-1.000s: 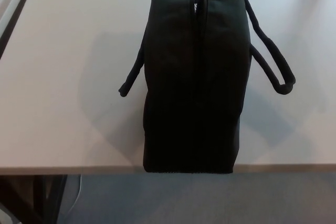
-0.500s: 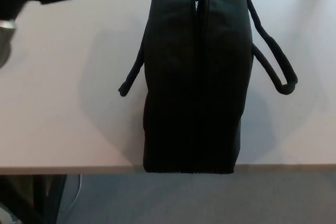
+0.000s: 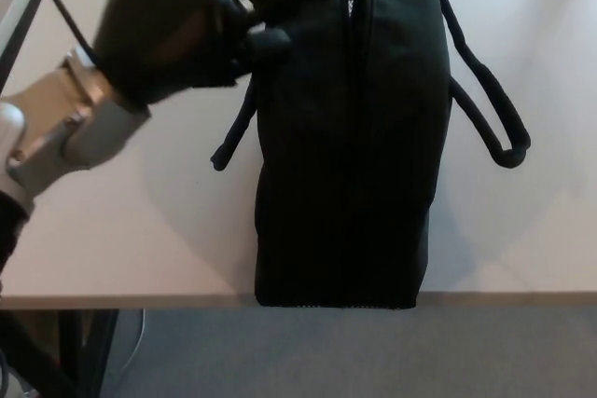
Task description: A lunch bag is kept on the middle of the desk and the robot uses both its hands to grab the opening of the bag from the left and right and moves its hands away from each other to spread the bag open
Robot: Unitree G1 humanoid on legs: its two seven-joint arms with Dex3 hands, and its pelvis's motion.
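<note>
Newly arrived from the left, the left hand (image 3: 201, 20) reaches the top left edge of the lunch bag (image 3: 350, 137), standing mid-desk (image 3: 112, 230); whether its fingers grip cannot be told. Right hand barely in view, opening unspread.

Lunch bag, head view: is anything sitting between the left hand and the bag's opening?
Nothing visible does. The left hand is already over the far left top of the lunch bag, beside the zipper seam. The left strap hangs below it, off the path. The right hand is barely in view.
</note>
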